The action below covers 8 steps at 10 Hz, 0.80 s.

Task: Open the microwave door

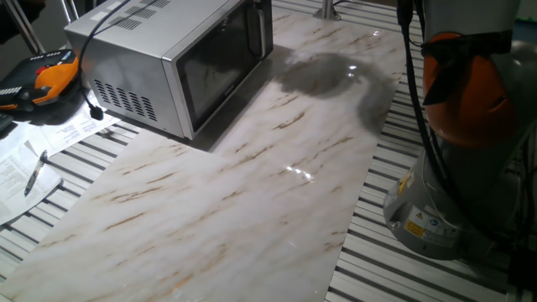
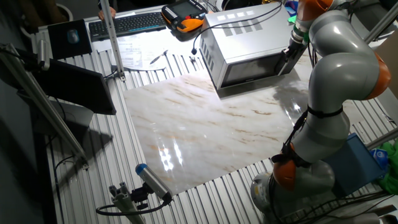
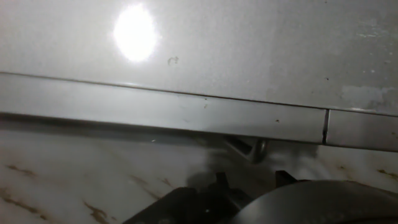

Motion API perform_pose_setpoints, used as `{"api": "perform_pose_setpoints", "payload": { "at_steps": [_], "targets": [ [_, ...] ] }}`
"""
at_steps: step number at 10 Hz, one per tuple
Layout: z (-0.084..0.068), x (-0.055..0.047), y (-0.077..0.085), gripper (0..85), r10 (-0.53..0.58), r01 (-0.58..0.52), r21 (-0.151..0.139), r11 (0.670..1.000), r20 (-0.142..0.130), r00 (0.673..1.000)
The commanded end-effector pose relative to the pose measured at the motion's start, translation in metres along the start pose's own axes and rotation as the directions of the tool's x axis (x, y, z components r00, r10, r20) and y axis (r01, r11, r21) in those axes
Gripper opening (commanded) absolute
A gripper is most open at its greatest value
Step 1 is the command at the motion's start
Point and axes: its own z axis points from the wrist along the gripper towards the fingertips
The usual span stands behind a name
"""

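Here the microwave door [image 1: 220, 67] sits flush in the microwave [image 2: 249, 46], which stands at the far end of the marble slab [image 1: 243, 193]. The gripper [image 2: 291, 55] is close at the door's right edge by the handle; its fingers are parted. The slab before the door lies bare. An orange pendant [image 2: 183, 15] and keyboard [image 2: 127, 23] sit behind.
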Motion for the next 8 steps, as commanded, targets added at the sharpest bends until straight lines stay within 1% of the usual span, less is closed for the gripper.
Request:
{"api": "perform_pose_setpoints", "payload": {
  "at_steps": [1,3,5,8],
  "targets": [
    [0.0,0.0,-0.001,51.0,0.002,-0.002,0.003,1.0,0.002,1.0],
    [0.003,-0.003,-0.003,51.0,0.002,-0.002,-0.001,1.0,0.007,1.0],
    [0.01,-0.007,-0.008,51.0,-0.004,0.004,-0.008,1.0,0.016,1.0],
    [0.015,-0.008,-0.009,51.0,-0.007,0.007,-0.018,1.0,0.02,1.0]
  ]
}}
